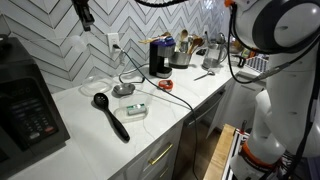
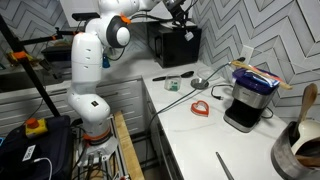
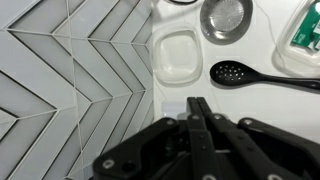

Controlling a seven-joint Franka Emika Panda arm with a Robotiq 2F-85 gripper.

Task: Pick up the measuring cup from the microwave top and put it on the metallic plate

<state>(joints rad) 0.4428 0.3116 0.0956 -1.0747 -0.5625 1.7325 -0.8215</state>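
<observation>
My gripper (image 3: 200,108) hangs high above the counter (image 3: 255,48), fingers pressed together on a clear, whitish thing — down there the metal plate (image 3: 225,18) lies near a black scoop (image 3: 232,72).

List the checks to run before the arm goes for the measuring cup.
1. Gripper open for a grasp: not ok. In the wrist view its fingers look shut together and hold a clear, whitish thing.
2. Measuring cup seen on top of the microwave: cannot tell. No view shows one clearly there.
3. Metal plate free to receive it: ok. It looks empty.
4. Black spoon off the plate: ok. It lies beside the plate, not touching.
5. Clear tub out of the way: ok. It sits apart from the plate, next to the tiled wall.
</observation>
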